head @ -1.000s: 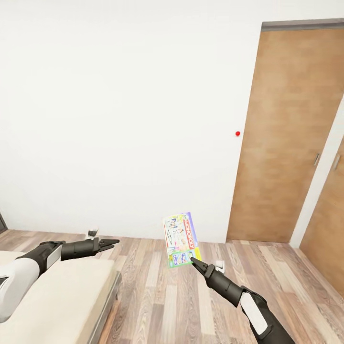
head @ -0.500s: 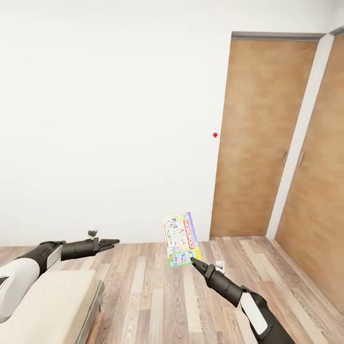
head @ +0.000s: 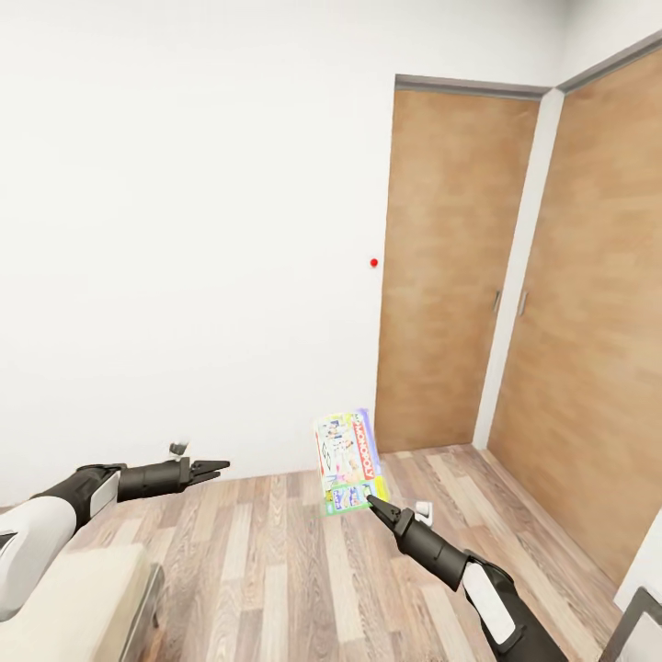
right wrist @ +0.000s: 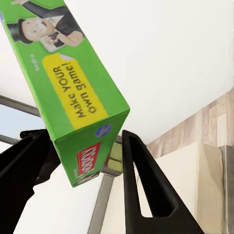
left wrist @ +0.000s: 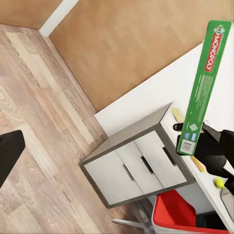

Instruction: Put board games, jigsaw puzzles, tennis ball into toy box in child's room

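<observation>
Head view: the right claw point(head: 372, 502) grips the Monopoly box point(head: 348, 460) by its bottom edge, upright over the wood floor point(head: 276, 570); the left claw point(head: 216, 468) looks open, empty.

Left wrist view: the box point(left wrist: 202, 83) hangs edge-on near the bench point(left wrist: 207, 180).

Right wrist view: fingers point(right wrist: 146, 190) straddle the box's narrow end point(right wrist: 73, 92). Likely light, stiff, glossy cardboard; pinched at one end, it could swing.
</observation>
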`<state>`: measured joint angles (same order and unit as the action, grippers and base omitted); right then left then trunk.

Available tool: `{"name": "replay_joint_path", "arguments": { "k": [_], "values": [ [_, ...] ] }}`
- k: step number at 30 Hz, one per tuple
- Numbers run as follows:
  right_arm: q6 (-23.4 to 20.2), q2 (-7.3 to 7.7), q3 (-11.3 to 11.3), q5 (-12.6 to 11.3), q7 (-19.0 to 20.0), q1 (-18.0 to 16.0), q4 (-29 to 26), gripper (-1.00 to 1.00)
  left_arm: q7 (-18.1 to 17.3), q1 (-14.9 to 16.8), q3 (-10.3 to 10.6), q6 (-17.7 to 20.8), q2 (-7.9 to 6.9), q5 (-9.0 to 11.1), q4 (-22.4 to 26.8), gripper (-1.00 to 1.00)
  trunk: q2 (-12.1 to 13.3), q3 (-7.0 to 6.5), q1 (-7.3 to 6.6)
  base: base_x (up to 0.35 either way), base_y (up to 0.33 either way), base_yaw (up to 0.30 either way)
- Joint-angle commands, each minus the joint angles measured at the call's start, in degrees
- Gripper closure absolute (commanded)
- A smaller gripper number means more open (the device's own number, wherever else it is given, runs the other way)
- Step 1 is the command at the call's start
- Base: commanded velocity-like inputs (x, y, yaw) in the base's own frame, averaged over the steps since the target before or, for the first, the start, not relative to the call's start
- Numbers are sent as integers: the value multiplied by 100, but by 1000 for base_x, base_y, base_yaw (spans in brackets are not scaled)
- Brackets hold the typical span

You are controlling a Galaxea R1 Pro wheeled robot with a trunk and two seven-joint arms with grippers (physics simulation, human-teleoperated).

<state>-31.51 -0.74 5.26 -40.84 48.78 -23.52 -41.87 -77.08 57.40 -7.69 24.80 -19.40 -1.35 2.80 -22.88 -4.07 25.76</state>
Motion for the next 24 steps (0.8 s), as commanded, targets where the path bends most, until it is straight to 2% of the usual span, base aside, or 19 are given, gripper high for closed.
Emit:
{"name": "replay_joint_path", "arguments": {
  "k": [1,10,20,22,24],
  "values": [
    [-49,-5,19,-38,7,-4,3,100,-22,0,-22,60,-2,-14,2,-100,-4,-3,2,0,0,-266],
    [-49,-5,19,-38,9,-4,3,100,-26,0,-22,63,-2,-14,2,-100,-4,-42,2,0,0,-240],
    [-15,-5,29,-38,14,-12,-9,100,-26,0,-22,67,-10,-14,2,-100,-4,-48,2,0,0,-34],
    [9,0,106,-38,17,-12,-7,100,-28,0,-22,68,-10,-14,2,-100,-4,-41,2,0,0,-2],
    [12,2,275,-38,32,-12,-8,100,-27,0,-27,65,-11,-14,2,-100,-4,-28,2,0,0,-1]
  ]
}}
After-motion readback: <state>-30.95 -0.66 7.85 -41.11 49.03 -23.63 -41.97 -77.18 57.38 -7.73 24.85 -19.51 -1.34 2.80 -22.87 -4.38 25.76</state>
